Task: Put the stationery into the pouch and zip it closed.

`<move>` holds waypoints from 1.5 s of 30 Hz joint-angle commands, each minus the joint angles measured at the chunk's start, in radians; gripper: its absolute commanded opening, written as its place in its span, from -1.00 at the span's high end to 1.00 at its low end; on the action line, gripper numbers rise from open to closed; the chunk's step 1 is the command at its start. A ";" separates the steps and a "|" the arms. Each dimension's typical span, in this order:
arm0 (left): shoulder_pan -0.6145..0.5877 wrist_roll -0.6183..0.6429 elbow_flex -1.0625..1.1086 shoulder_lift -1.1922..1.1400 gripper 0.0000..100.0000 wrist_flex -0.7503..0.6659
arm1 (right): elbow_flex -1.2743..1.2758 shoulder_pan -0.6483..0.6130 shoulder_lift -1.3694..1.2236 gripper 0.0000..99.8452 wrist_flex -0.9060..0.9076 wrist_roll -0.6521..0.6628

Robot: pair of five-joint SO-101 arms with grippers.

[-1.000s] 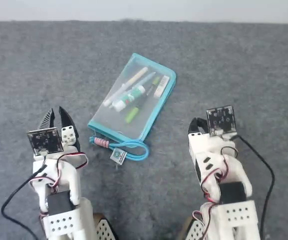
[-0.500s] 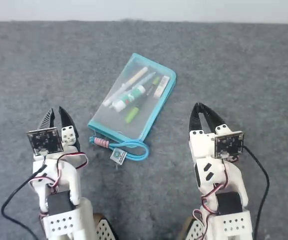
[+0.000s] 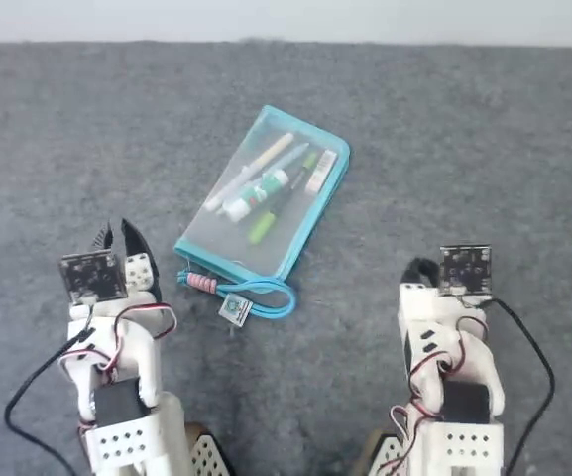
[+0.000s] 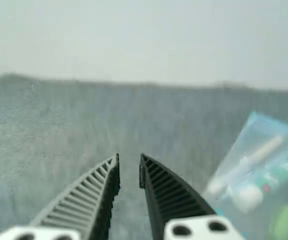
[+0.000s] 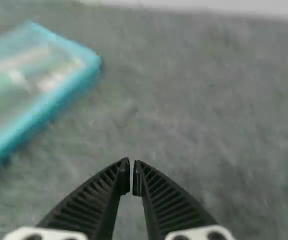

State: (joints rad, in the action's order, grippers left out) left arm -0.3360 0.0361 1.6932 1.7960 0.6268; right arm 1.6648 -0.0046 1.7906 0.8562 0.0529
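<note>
Two SO-101 arms stand at the near edge of a grey, felt-like table (image 3: 484, 119). Between them and a little farther out lies a flat translucent plastic pouch with turquoise edging (image 3: 290, 238), set on a slant.

The stationery is inside it, seen through the clear face:
- a long pale pen (image 3: 251, 169)
- a white tube with a green band (image 3: 256, 193)
- a bright green marker (image 3: 262, 228)
- a small pale rectangular piece (image 3: 318, 171)

Any print on these items is too small to read.

At the pouch's near end a turquoise loop strap (image 3: 271, 295) lies on the table beside a short pink coiled cord (image 3: 201, 282). A small square white tag (image 3: 234, 309) hangs from the strap. It bears a bluish mark, but no letters can be made out. Whether the zip is drawn fully closed cannot be told.

The left end effector (image 4: 129, 161) is slightly spread, with a narrow gap between its ribbed black fingers, and holds nothing. It sits near the pouch's near corner without touching it. The right end effector (image 5: 131, 167) has its fingers pressed together and is empty. It sits over bare table, well apart from the pouch on the other side.
</note>
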 commanded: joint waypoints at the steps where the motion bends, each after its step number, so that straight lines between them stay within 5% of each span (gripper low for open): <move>1: 0.003 -0.008 -0.008 0.021 0.87 0.358 | 0.018 0.027 0.022 0.98 0.062 0.008; 5: 0.003 -0.009 -0.008 0.021 0.87 0.557 | 0.018 0.030 0.022 0.98 0.153 0.011; 11: 0.003 -0.009 -0.008 0.021 0.87 0.629 | 0.018 0.035 0.022 0.98 0.346 0.011; 16: 0.003 -0.008 -0.008 0.021 0.87 0.635 | 0.018 0.035 0.022 0.98 0.456 0.011; 45: 0.003 -0.008 -0.008 0.021 0.87 0.635 | 0.018 0.033 0.022 0.98 0.456 0.011</move>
State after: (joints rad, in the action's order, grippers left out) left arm -0.3360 0.0361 1.6932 1.7960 1.2574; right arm 1.6648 0.0184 1.7921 1.3057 0.0545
